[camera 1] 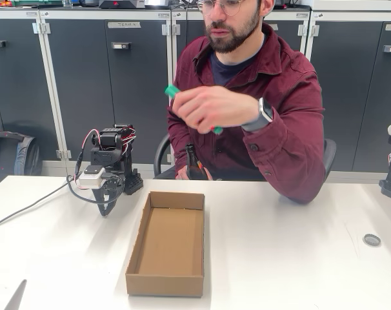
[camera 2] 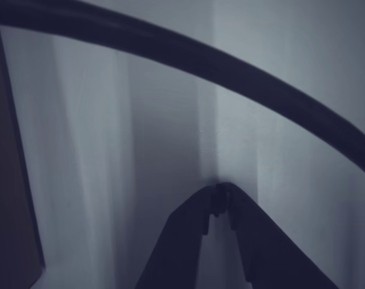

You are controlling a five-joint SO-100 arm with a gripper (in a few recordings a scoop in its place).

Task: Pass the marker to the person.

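Observation:
The person [camera 1: 266, 97] sits behind the table and holds the green marker [camera 1: 173, 92] in a raised hand in front of the chest, blurred by motion. Its green ends stick out on both sides of the fist. My black gripper [camera 1: 106, 210] is folded down at the left of the table, its tip pointing at the tabletop, far below and left of the marker. In the wrist view my gripper [camera 2: 220, 194] is shut, fingertips meeting just above the white surface, with nothing between them.
An open cardboard box [camera 1: 168, 279] lies in the middle of the white table [camera 1: 292, 258], right of my gripper. A brown bottle [camera 1: 194, 165] stands behind it by the person. A small round cap [camera 1: 371, 239] lies at the right. A dark cable [camera 2: 230, 66] crosses the wrist view.

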